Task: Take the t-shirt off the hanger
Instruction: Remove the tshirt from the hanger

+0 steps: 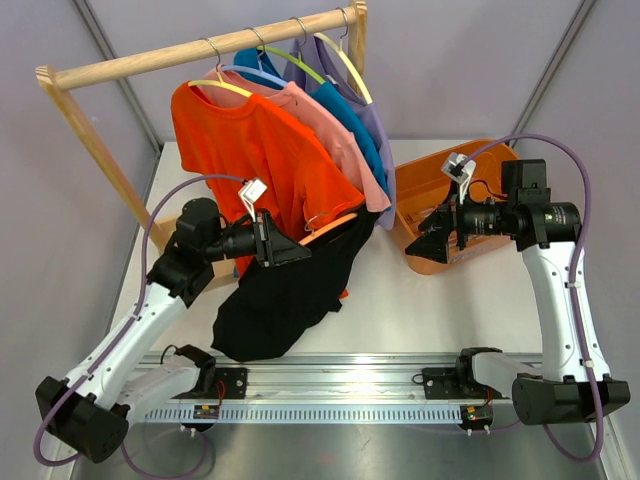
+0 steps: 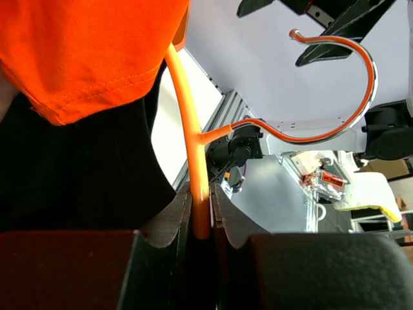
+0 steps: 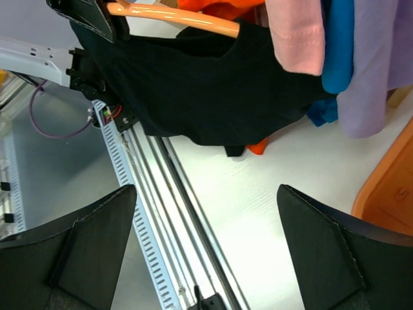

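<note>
Item one, my left claw (image 1: 295,250) (image 2: 201,194): pressed together on the straight bar of the orange hanger (image 1: 335,222) (image 2: 193,142), which runs up between the two pads; the pinch is plain in the left wrist view. Attached to that item: the hanger's hook (image 2: 361,84), curving free in the air with nothing in its bend. Carried on the hanger: the black t-shirt (image 1: 280,290) (image 2: 77,174) (image 3: 206,90), the task's piece, still threaded over the hanger's arm, hanging in front of the rack and drooping toward the rail (image 1: 340,380) at the near edge of the table (image 1: 420,310). Item two, my right claw (image 1: 430,240) (image 3: 206,194): spread wide, gripping nothing, pointed at the black t-shirt from the right and apart from it, over bare tabletop. Just behind that claw: the orange bin (image 1: 440,185) (image 3: 387,187). Behind the black t-shirt, hung side by side on the wooden rack (image 1: 150,57): one orange t-shirt (image 1: 250,150), its hem lying against the black cloth in the left wrist view; one pink shirt (image 3: 293,32); one blue shirt (image 3: 339,45); one lavender shirt (image 3: 381,58), nearest the bin.
</note>
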Controlling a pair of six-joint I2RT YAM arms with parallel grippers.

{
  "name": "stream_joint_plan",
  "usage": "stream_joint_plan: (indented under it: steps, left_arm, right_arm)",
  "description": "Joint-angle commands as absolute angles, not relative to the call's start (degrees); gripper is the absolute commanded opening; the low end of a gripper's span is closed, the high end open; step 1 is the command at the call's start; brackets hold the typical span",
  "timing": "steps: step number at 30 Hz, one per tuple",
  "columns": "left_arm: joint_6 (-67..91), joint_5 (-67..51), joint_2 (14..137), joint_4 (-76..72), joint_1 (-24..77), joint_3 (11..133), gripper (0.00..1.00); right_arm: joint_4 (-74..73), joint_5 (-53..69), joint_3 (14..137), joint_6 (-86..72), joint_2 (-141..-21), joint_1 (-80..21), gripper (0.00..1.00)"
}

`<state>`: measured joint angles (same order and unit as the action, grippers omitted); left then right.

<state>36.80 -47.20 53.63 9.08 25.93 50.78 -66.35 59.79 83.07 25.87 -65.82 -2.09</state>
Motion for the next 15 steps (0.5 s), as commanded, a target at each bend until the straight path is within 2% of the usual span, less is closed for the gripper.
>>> stream_joint_plan:
  steps: [1,15]
  left_arm:
    - [40.51,-44.48,52.99,-1.93,27.33,49.93,0.00]
    - [43.94,-40.08,56.77,-7.82,32.08,47.29,0.00]
  right_arm:
    - [-65.57,63.19,80.60,23.74,-64.86,-2.46,0.97]
    - [-62.75,61.61,74.27,20.22,-64.87,-4.57,0.96]
